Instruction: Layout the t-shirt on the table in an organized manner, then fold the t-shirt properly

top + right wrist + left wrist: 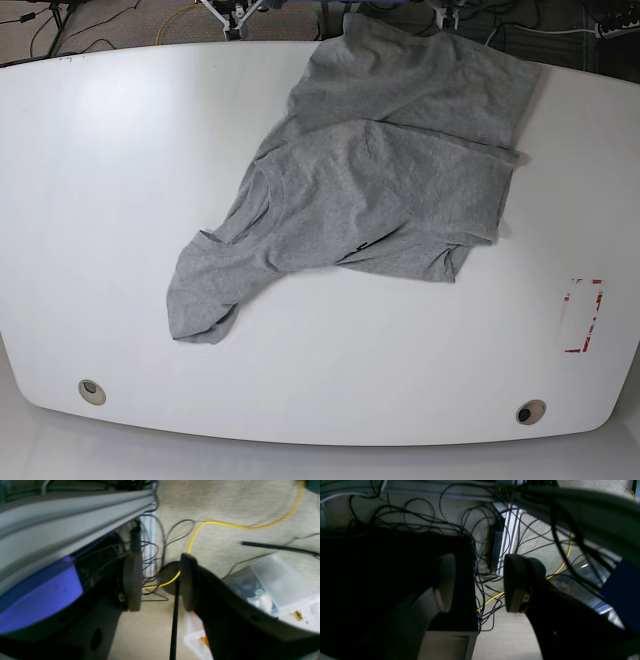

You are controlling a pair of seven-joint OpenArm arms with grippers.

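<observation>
Near edge: you see two round grommets [91, 391] and a red-and-white mark [583, 315] on the white table [80, 200].
T-shirt: the grey t-shirt [380, 190] lies crumpled mid-table, folded over itself, one sleeve trailing toward you, its far part at the back edge.
Left gripper [476, 582]: jaws apart, gripping nothing, above floor cables.
Right gripper [158, 580]: blurred, but jaws seemingly apart and empty, over carpet and a yellow cable [225, 525].
</observation>
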